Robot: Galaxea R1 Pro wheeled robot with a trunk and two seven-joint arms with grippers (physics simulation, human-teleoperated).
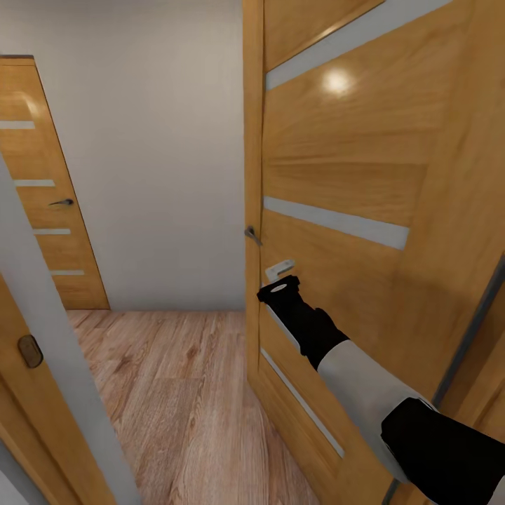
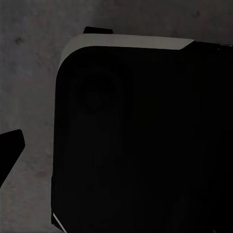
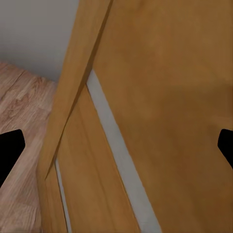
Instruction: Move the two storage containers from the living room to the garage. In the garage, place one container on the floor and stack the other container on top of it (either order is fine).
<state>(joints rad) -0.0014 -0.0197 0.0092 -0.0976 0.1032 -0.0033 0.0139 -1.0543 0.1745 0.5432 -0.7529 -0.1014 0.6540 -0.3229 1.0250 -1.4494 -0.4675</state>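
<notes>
Beside the open door: I had the right arm stretched along the face of the oak door, the robot standing in its doorway over light wood-plank floor.
Landmark: that oak door, with frosted strips and a lever handle at its free edge.
Right gripper: its position faced the door panel; two dark fingertips sat at opposite edges of the right wrist view, well apart, nothing between them, so I read the jaws as wide open and empty.
Key relation: the door's long edge ran upright, just beside the wrist end of my right arm, handle above it; the right arm was clearly the nearer one for any push on the door.
Left gripper: one dark fingertip showed over grey mottled concrete; I could not tell how far those jaws stood apart or whether they held anything.
Containers: no orange-red box appeared near the door.
Second door: another oak door stood shut, well beyond the landmark door across the plank floor.
</notes>
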